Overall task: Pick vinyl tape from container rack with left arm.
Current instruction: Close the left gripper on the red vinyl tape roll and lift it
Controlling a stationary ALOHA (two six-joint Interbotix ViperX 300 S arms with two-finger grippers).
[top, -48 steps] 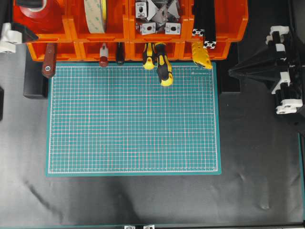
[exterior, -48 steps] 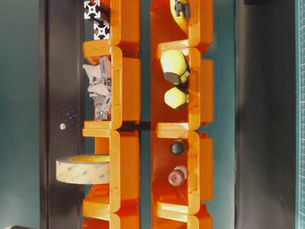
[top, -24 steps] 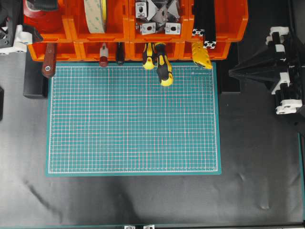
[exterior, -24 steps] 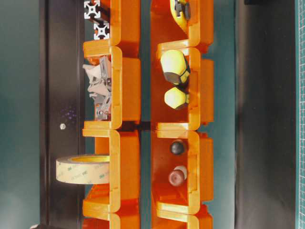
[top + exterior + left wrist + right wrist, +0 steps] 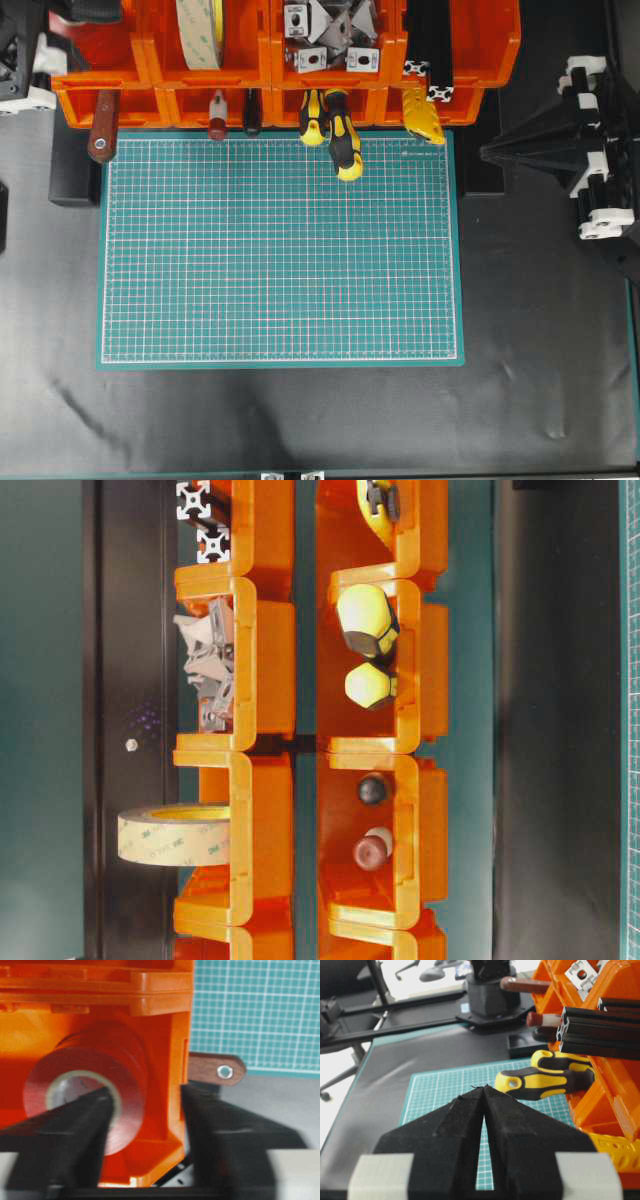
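The red vinyl tape (image 5: 131,1091) lies on its side in the end bin of the orange container rack (image 5: 160,990), its white core facing the left wrist camera. My left gripper (image 5: 146,1091) straddles it. One black finger (image 5: 75,1130) reaches into the core, and the other (image 5: 220,1140) is at the bin's front lip. The jaws are apart and blurred. Overhead, the left gripper (image 5: 55,25) covers the rack's (image 5: 265,60) top-left bin, and little of the tape (image 5: 100,40) shows. My right gripper (image 5: 485,150) rests shut at the right, pointing at the mat.
A cream tape roll (image 5: 200,30) stands in the neighbouring bin. A wooden handle (image 5: 215,1067) pokes out under the tape's bin. Yellow-black screwdrivers (image 5: 340,135) overhang the green cutting mat (image 5: 280,250). Metal brackets (image 5: 330,35) and black extrusions (image 5: 430,50) fill the right bins.
My left gripper has moved farther over the top-left bin and now covers the tape's top. Its jaws have narrowed. The right arm has not moved.
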